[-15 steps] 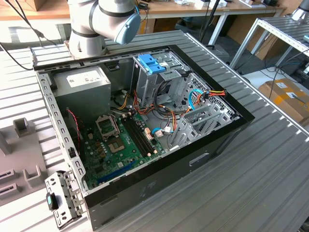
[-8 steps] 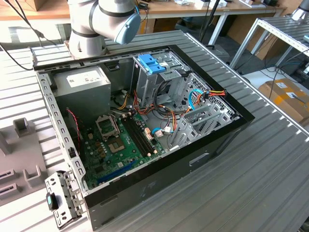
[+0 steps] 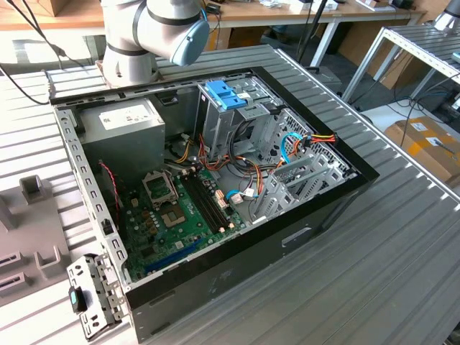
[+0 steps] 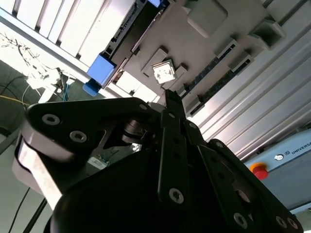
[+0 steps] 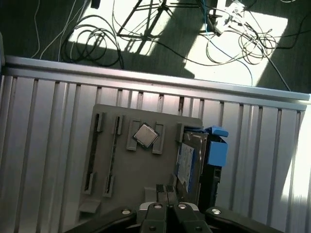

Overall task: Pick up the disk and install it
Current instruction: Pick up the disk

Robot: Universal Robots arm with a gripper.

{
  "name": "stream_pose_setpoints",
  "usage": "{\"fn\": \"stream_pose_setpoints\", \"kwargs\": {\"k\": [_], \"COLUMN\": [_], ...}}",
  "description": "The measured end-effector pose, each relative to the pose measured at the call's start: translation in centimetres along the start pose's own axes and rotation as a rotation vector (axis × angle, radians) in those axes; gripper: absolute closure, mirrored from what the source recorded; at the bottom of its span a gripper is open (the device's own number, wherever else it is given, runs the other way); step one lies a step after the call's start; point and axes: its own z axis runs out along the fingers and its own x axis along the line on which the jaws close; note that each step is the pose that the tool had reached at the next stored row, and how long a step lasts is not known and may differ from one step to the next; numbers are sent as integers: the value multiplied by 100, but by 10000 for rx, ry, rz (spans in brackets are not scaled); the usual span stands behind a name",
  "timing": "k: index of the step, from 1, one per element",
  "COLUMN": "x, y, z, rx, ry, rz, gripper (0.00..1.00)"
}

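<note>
The disk (image 5: 194, 162) was not yet picked up from its grey holder (image 5: 121, 174); the gripper (image 5: 166, 189) was held above, fingers pressed together, empty.

This is a robotics lab or workshop. A robot arm (image 3: 154, 29) stands on a ribbed aluminium table (image 3: 402, 244) beside an open computer case (image 3: 215, 287) with its motherboard (image 3: 172, 215) bare, and a grey fixture plate (image 5: 126, 165) with moulded slots holds a processor chip (image 5: 146, 136) and the disk (image 5: 187, 162). Around it are wooden workbenches (image 3: 287, 13), an aluminium-profile frame (image 3: 417, 43) and a cardboard box (image 3: 431, 144), while loose cables (image 5: 238, 34) trail over the floor near tripod legs (image 5: 141, 22) and a red emergency-stop button (image 4: 259, 171) sits on a grey control unit (image 4: 291, 165).
</note>
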Motion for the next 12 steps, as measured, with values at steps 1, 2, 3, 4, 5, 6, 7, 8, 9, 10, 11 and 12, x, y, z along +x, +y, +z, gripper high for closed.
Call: {"fn": "stream_pose_setpoints", "kwargs": {"k": [1, 2, 3, 4, 5, 6, 7, 8, 9, 10, 11, 12], "x": [0, 0, 0, 0, 0, 0, 0, 0, 0, 0, 0, 0], "y": [0, 0, 0, 0, 0, -1, -1, -1, -1, -1, -1, -1], "z": [2, 4, 5, 6, 7, 8, 9, 10, 11, 12, 13, 14], "rx": [3, 5, 7, 8, 10, 12, 13, 15, 17, 18, 20, 23], "ry": [-5, -9, -13, -15, -18, -21, -24, -27, -31, -34, -38, -41], "rz": [125, 208, 291, 340, 413, 476, 553, 619, 706, 775, 851, 929], "gripper": [89, 89, 89, 89, 89, 89, 89, 89, 89, 89, 89, 89]}}
